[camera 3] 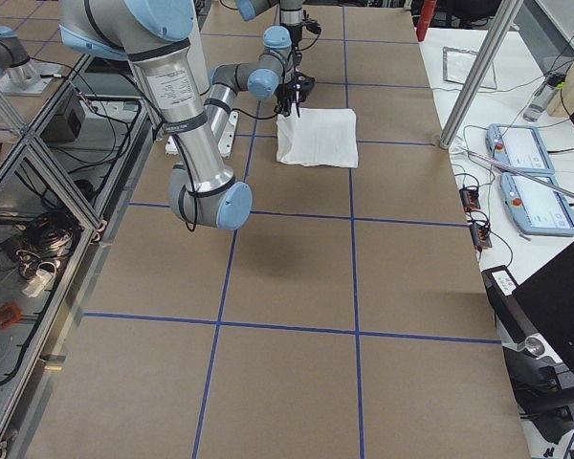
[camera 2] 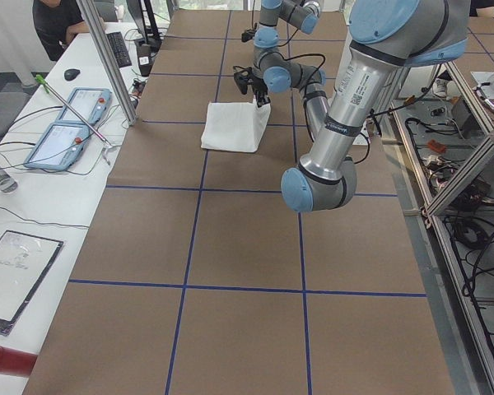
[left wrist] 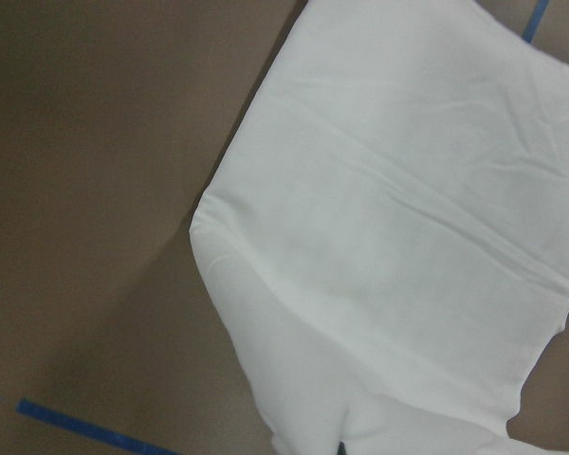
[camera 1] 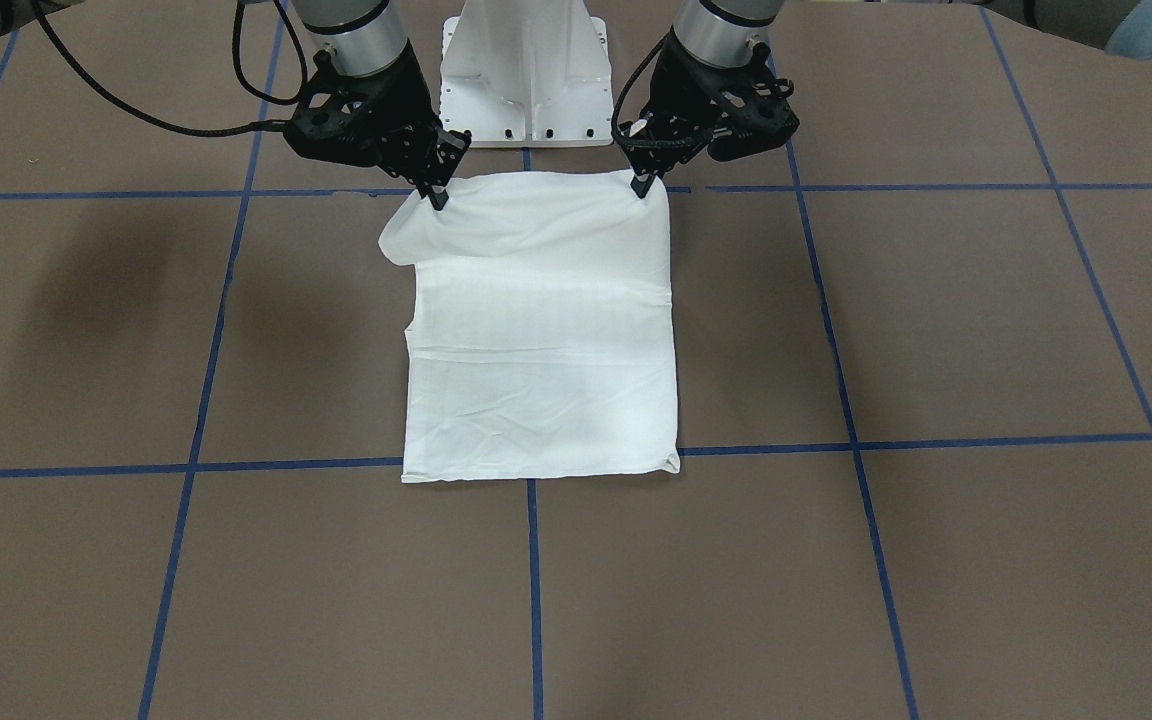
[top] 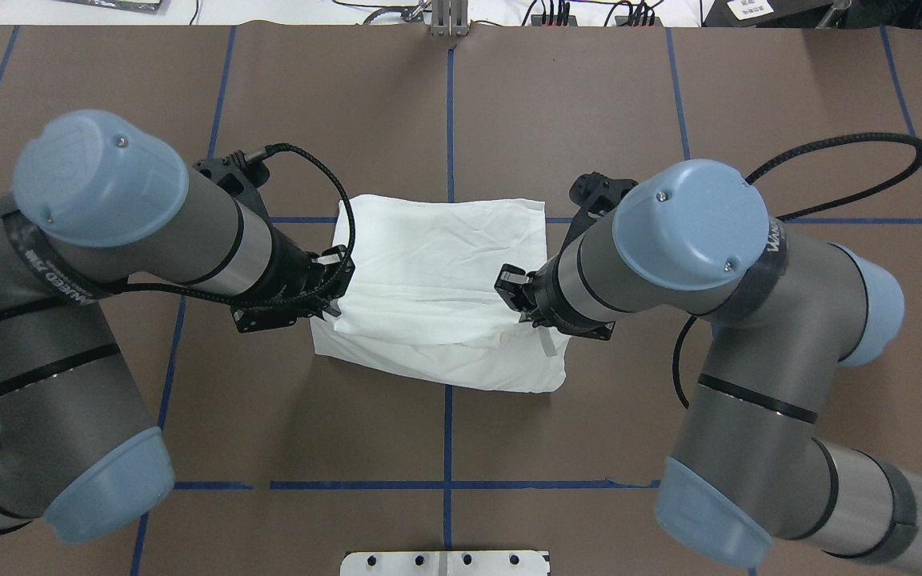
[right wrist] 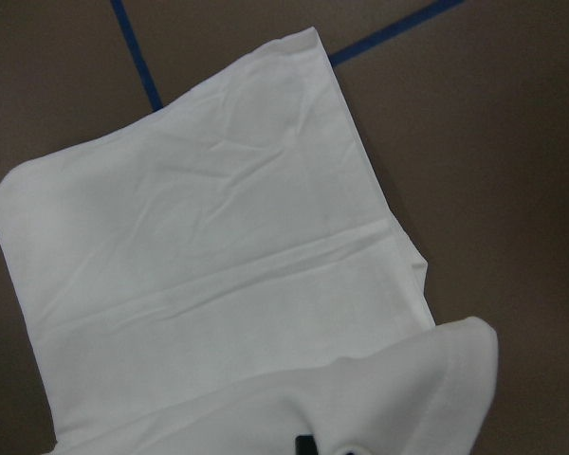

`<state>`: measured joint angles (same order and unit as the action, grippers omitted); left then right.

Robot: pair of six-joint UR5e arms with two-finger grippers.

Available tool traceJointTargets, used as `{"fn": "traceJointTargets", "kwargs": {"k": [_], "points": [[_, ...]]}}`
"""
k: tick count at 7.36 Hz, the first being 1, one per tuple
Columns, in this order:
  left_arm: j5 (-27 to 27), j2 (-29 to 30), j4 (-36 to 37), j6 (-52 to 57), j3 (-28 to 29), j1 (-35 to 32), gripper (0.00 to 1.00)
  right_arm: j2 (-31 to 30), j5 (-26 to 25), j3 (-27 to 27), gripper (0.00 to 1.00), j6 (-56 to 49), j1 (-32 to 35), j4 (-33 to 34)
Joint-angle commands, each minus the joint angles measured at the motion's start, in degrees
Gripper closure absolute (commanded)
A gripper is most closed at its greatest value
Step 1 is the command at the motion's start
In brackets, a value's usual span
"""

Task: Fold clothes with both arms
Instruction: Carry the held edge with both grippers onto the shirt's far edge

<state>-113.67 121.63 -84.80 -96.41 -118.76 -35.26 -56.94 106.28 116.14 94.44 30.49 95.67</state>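
Fingers (camera 1: 643, 182) of left gripper (camera 1: 645, 189) and right gripper (camera 1: 437, 199) pinch tight the white shirt (camera 1: 539, 345) above the middle of the bench; arm band (top: 774, 244) lettering unreadable.

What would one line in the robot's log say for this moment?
stage: mid-fold | left gripper: shut on shirt corner | right gripper: shut on other corner | robot-side edge: lifted off table | rest: flat

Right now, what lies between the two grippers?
The white shirt: its raised edge spans from left gripper to right gripper; the front-facing view shows it.
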Motion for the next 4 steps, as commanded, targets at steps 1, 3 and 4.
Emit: {"fn": "traceJointTargets", "kwargs": {"k": [1,3,4], "points": [[-1.0,3.2,-2.0,1.5,5.2,-3.9,1.0,5.7,-0.1,-7.8,1.0,-1.4,3.3,-0.2],[-0.9,6.2,-7.5,1.0,13.9,-4.9,1.0,7.0,0.2,-11.2,1.0,-2.1,4.8,-0.3],[-0.9,6.7,-10.4,0.9,17.6,-5.6,1.0,7.1,0.4,-12.6,1.0,-2.5,5.1,-0.3]]}}
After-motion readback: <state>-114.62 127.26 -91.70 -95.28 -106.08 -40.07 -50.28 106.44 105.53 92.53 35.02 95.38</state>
